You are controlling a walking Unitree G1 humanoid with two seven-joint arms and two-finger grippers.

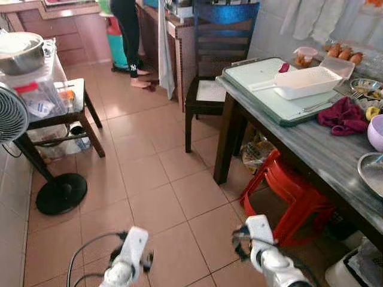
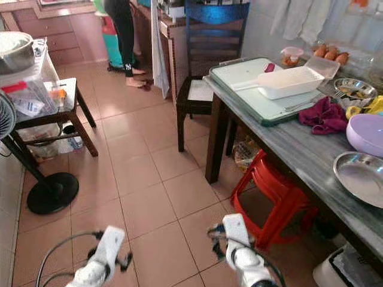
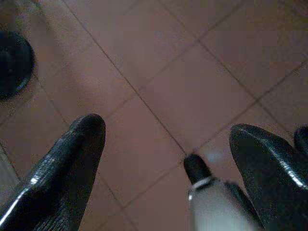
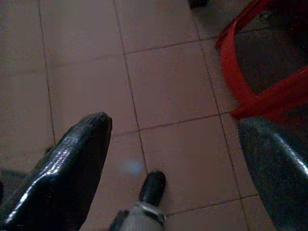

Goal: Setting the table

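A grey table runs along the right. On it lie a pale green tray with a white rectangular dish, a maroon cloth, a lilac bowl, a steel plate and a steel bowl with a fork. Both arms hang low over the tiled floor, left arm and right arm. My left gripper is open above bare tiles. My right gripper is open too, near the red stools, with nothing between its fingers.
Stacked red stools sit under the table. A dark chair stands at its far end. On the left are a fan and a small side table with a steel pot. A person stands at the back.
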